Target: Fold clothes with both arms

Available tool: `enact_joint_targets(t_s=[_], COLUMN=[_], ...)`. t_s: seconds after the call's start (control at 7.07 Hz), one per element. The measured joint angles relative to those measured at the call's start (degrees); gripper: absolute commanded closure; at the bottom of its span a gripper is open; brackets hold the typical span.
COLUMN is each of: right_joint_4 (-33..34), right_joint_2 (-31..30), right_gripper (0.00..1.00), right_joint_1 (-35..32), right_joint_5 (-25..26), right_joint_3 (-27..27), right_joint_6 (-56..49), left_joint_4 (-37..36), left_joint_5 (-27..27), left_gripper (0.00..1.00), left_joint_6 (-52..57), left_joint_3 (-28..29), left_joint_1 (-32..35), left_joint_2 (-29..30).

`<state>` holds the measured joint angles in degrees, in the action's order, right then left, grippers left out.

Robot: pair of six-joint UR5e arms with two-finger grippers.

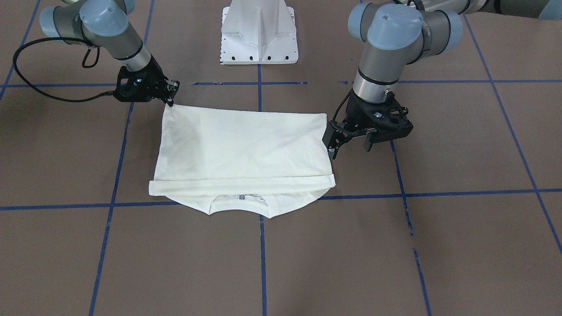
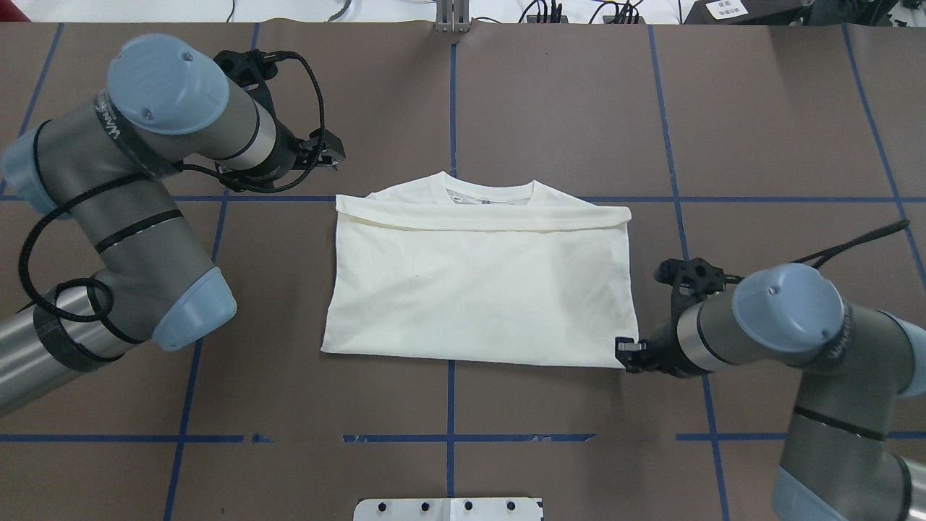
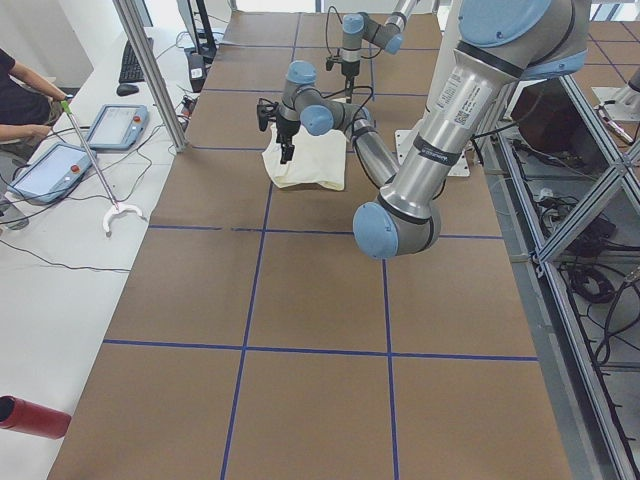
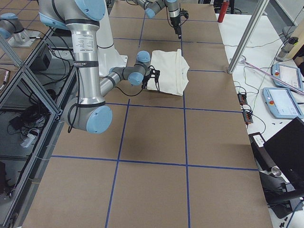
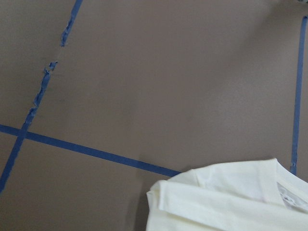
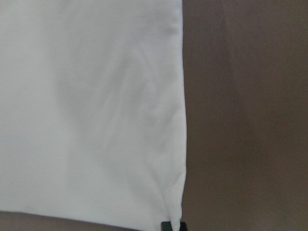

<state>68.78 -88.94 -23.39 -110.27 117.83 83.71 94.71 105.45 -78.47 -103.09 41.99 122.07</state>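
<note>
The cream T-shirt lies flat in the middle of the brown desk. It is already folded into a wide block. The neck hole peeks out on the side far from the robot, and a folded edge runs across just below it. I can see a small printed label inside the neck, otherwise only plain cloth.

The right arm reaches down to the near corner of the shirt on its own side. The tip of its jaws touches that corner, and the cloth rises to a little point there. They are pinching it, not only resting against it.

The left arm hangs near the far corner on its side, by the neck end. Its jaws look spread apart and hold nothing. They do not touch the shirt.

I think this shirt is very light and very soft. It will not break. But it will flop and sag if only one spot is lifted, and the layers may slide apart. So I would take it by two corners at once, one for each arm. Each pinch should catch all the layers, right at the edge. Then the cloth should lift slowly and stay a bit tight between the arms, so the next fold lands straight.
</note>
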Motion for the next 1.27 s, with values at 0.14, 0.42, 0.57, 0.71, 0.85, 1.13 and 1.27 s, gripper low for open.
enact_joint_targets(t_s=[0.14, 0.42, 0.57, 0.71, 0.85, 1.13, 1.27], right_joint_4=[-0.08, -0.16, -0.19, -0.22, -0.22, -0.29, -0.29], right_joint_2=[-5.04, -10.28, -10.86, -10.83, -10.54, -7.99, -5.83], right_gripper=[1.00, 0.01, 0.00, 0.00, 0.00, 0.00, 0.00], right_joint_1=[5.22, 17.07, 21.28, 23.41, 23.54, 18.94, 15.19], right_joint_5=[0.38, 1.32, 2.67, 5.37, 9.09, 15.41, 16.45], right_joint_3=[4.90, 10.02, 10.94, 11.58, 12.11, 12.40, 12.37], right_joint_6=[3.41, 12.01, 15.77, 18.40, 19.75, 20.12, 20.01], left_joint_4=[0.02, 0.01, -0.03, -0.03, 0.00, 0.09, 0.13], left_joint_5=[-0.19, -1.13, -1.39, -1.43, -1.39, -1.60, -2.09], left_gripper=[0.00, 0.00, 0.00, 0.00, 0.00, 0.02, 0.06], left_joint_6=[-1.45, -3.77, -4.14, -4.46, -6.00, -14.79, -19.25], left_joint_3=[-0.06, -1.20, -2.50, -3.80, -5.46, -7.34, -7.29], left_joint_1=[-1.18, -3.56, -4.49, -5.83, -8.22, -16.64, -21.10], left_joint_2=[0.03, 0.07, -0.01, -0.63, -2.13, -4.28, -4.61])
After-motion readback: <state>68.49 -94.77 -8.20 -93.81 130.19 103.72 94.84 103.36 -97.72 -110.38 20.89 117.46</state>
